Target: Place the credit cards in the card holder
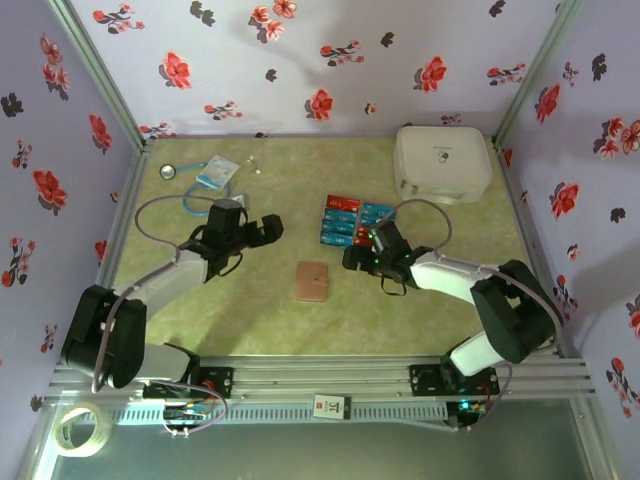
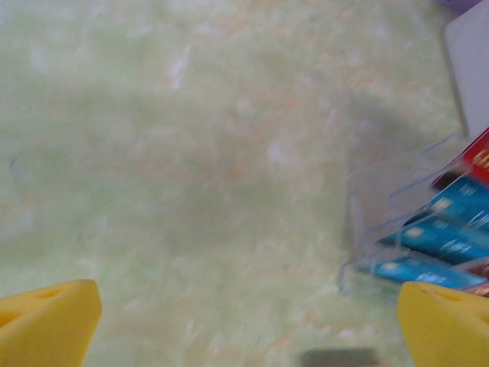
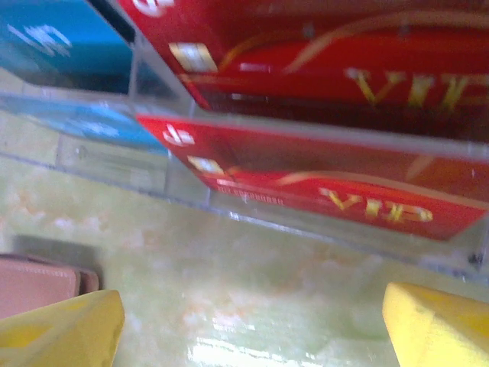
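Card holder point(image 1: 313, 281) lies on the near middle of the table point(image 1: 250, 320), apparently folded shut, though the overhead view is too small to be sure. It sits between the arms, so either could reach it. Just beyond, to the right, the right gripper point(image 3: 244, 336) hovers with jaws spread and empty, aimed at the credit cards point(image 3: 328, 206), probably for a first pick. To the left, the left gripper point(image 1: 258, 231) hangs fully spread and holds nothing. The cards stand tilted in a clear tiered rack point(image 3: 114, 164), which leaves their edges easy to pinch. At far right rests a white case point(image 1: 443, 163).
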Controlling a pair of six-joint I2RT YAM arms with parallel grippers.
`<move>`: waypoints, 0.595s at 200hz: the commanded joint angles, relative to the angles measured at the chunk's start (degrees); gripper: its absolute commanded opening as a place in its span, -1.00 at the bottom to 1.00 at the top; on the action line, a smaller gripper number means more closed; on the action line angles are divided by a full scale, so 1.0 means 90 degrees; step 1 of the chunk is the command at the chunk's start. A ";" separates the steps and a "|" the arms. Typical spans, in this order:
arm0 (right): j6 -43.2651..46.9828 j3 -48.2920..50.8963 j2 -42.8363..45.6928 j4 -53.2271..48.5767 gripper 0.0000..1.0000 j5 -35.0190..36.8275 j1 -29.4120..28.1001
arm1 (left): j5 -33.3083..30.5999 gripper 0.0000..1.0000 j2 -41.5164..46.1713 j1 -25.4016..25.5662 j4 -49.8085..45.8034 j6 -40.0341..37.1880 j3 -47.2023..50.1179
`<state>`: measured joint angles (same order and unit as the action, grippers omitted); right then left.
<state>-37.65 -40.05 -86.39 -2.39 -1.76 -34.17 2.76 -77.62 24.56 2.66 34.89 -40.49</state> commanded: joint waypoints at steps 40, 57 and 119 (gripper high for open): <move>0.0521 -0.0946 -0.0578 -0.0348 0.78 0.0433 0.0317 | -0.0166 0.99 0.0624 -0.0072 -0.0172 0.0255 0.0550; 0.0576 -0.0985 -0.0465 -0.0523 0.75 0.0113 0.0293 | -0.0095 0.99 0.0723 -0.0071 -0.0272 0.0258 0.0544; -0.0387 0.0084 0.0967 -0.0272 0.71 -0.0497 -0.0350 | 0.0776 0.99 0.0961 -0.0052 -0.0182 0.0491 0.0776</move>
<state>-36.36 -42.70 -82.50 -5.19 -4.80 -35.14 5.52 -69.80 24.36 1.21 37.19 -35.27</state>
